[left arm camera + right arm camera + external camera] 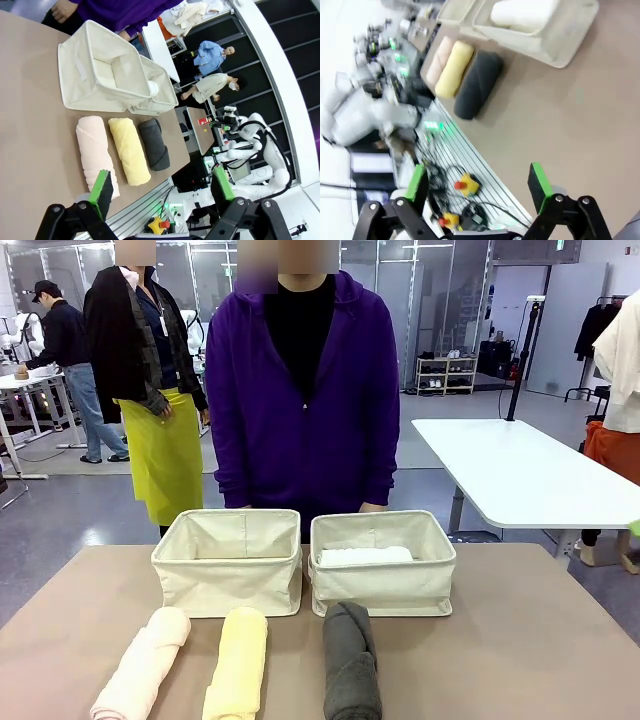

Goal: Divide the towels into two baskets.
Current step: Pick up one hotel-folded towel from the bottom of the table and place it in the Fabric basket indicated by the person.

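Tan table (540,640); a person in a purple hooded top (305,390) stands at its far edge, close behind two cream baskets set just beside each other. Left basket (227,560); right basket (382,565), holding the white towel (365,556). In front of the baskets, in a row on the tabletop: pink towel (145,665), yellow towel (238,665), dark grey towel (352,660). Left gripper (162,186), jaws wide apart, holding nothing; the pink towel's near end lies just past one green pad. Right gripper (477,184), jaws wide apart, holding nothing; the row lies well apart from it, with bare tabletop between.
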Controlling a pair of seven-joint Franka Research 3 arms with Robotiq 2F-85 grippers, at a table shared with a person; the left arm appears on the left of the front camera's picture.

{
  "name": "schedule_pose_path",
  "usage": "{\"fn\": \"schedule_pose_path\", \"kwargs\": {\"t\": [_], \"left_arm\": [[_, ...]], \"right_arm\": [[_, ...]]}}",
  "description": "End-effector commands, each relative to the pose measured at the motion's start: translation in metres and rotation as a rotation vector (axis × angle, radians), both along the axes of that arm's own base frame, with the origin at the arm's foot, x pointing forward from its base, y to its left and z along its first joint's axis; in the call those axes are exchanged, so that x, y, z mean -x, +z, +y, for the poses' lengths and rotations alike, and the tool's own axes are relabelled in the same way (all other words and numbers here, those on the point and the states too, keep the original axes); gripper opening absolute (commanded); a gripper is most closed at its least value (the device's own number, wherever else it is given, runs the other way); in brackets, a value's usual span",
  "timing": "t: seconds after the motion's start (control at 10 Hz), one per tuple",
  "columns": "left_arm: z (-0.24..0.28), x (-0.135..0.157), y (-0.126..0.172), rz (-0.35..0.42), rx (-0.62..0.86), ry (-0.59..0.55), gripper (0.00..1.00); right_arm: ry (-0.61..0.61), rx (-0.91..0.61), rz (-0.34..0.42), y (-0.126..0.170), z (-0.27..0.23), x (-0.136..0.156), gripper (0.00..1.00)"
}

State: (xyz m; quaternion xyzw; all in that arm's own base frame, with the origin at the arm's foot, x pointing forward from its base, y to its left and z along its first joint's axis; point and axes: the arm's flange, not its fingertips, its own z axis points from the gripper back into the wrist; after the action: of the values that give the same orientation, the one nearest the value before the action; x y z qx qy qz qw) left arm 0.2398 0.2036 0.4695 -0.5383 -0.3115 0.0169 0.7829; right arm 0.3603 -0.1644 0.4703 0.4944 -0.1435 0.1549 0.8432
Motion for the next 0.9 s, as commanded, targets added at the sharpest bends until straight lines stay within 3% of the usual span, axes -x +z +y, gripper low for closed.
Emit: {"fn": "schedule_pose_path", "kwargs": {"t": [0.0, 0.1, 0.2, 0.3, 0.4, 0.5, 0.6, 0.8], "left_arm": [[0.003, 0.002, 0.001, -0.03, 0.011, -0.009, 1.0], [0.003, 0.002, 0.001, -0.03, 0.011, -0.009, 1.0], [0.003, 0.002, 0.001, -0.03, 0.011, -0.009, 1.0], [0.003, 0.002, 0.001, -0.03, 0.011, -0.009, 1.0], [0.003, 0.002, 0.001, -0.03, 0.011, -0.009, 1.0], [0.003, 0.002, 0.001, -0.03, 0.011, -0.009, 1.0], [0.003, 0.002, 0.001, -0.03, 0.011, -0.009, 1.0], [0.003, 0.002, 0.001, -0.03, 0.011, -0.009, 1.0]], "right_arm": [[-0.184, -0.18, 0.017, -0.024, -0.013, 0.045, 1.0], [-0.262, -0.235, 0.021, -0.042, -0.025, 0.073, 1.0], [-0.324, -0.256, 0.077, -0.059, -0.032, 0.102, 1.0], [-0.375, -0.29, 0.061, -0.066, -0.033, 0.117, 1.0], [-0.394, -0.294, 0.064, -0.069, -0.031, 0.123, 1.0], [-0.412, -0.28, 0.016, -0.068, -0.031, 0.114, 1.0], [-0.351, -0.279, 0.082, -0.082, -0.043, 0.12, 1.0], [-0.351, -0.279, 0.082, -0.082, -0.043, 0.12, 1.0]]}}
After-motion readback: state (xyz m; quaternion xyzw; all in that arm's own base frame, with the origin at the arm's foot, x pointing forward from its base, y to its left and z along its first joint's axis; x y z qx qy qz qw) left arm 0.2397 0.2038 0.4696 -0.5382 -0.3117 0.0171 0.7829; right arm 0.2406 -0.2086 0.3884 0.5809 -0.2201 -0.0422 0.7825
